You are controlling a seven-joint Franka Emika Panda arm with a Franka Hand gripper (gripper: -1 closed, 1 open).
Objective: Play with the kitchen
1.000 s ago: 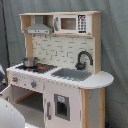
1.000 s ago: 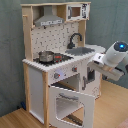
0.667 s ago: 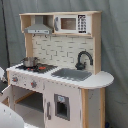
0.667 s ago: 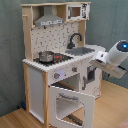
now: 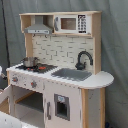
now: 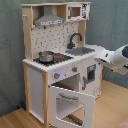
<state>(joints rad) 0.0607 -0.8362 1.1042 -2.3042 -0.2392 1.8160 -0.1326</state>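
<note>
The kitchen (image 5: 65,82) is a tall white and light-wood toy with a hood (image 5: 39,29), a black faucet (image 5: 84,59), a grey sink (image 5: 72,74) and a small pot (image 5: 30,62) on the stovetop. In the second exterior view the kitchen (image 6: 37,80) has its windowed oven door (image 6: 70,102) swung out sideways and open. My white arm comes in from the second exterior view's right, and my gripper (image 6: 103,54) is out in front of the kitchen, away from the counter. It holds nothing that I can see.
A toy microwave (image 5: 70,23) sits on the top shelf beside the hood. A grey curtain hangs behind the kitchen. The floor (image 6: 15,117) is light wood. A white part of the arm (image 5: 7,120) shows at the first exterior view's bottom left.
The arm has shifted slightly toward the second exterior view's right and sunk lower in the first exterior view. The kitchen and its open oven door have not moved.
</note>
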